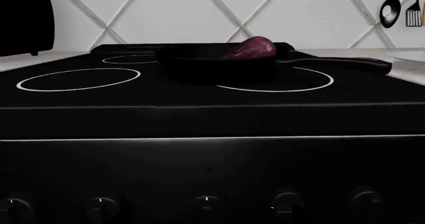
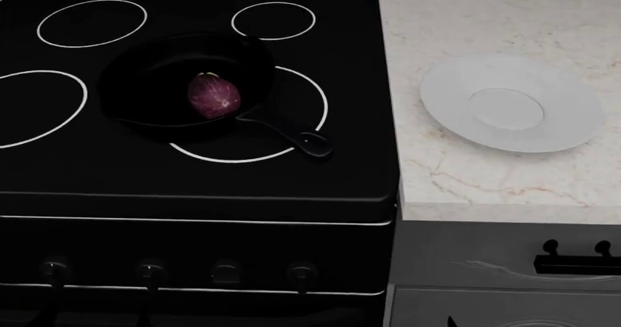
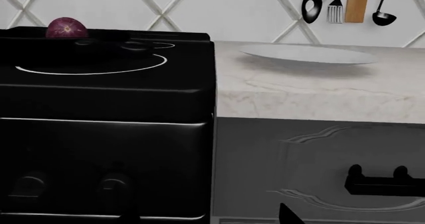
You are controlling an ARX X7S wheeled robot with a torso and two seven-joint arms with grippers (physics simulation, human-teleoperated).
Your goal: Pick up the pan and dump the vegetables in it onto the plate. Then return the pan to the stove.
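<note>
A: So where's the round matte black pan (image 2: 170, 80)?
B: On the black glass-top stove (image 2: 194, 174), small purple eggplant (image 2: 214, 95) inside; round white plate (image 2: 511, 112) sits on the marble surface (image 2: 466, 22) beside it.
A: Jaws?
B: Both arms' are visible, and wide open.

No words, numbers or brand names can be read in any view. Only plain white ring lines are drawn on the stove (image 2: 194, 174), and small pale marks are seen on its knobs (image 1: 207, 203). The marks are too small to be read. Nothing is printed on the plate (image 2: 511, 112).
</note>
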